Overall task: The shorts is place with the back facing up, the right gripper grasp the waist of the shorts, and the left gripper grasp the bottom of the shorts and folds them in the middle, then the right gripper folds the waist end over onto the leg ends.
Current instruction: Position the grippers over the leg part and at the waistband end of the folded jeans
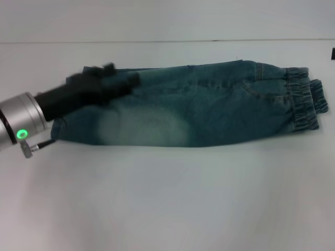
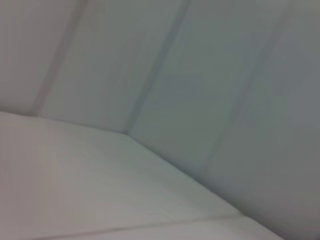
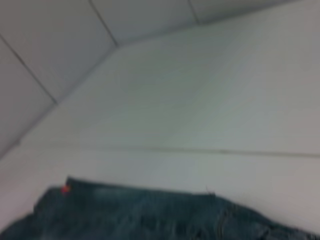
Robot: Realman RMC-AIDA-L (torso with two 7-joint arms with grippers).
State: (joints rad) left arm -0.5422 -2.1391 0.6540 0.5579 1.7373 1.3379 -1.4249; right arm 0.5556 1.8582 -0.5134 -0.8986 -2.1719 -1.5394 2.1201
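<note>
Head view: the shorts (image 1: 193, 104) are laid folded lengthwise on the white table (image 1: 167, 198). The left gripper (image 1: 107, 78) is seen over the leg ends (image 1: 73, 123); it is spread, not pinching.

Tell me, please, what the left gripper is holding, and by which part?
Nothing: the left gripper lies over the shorts near the leg ends.
</note>
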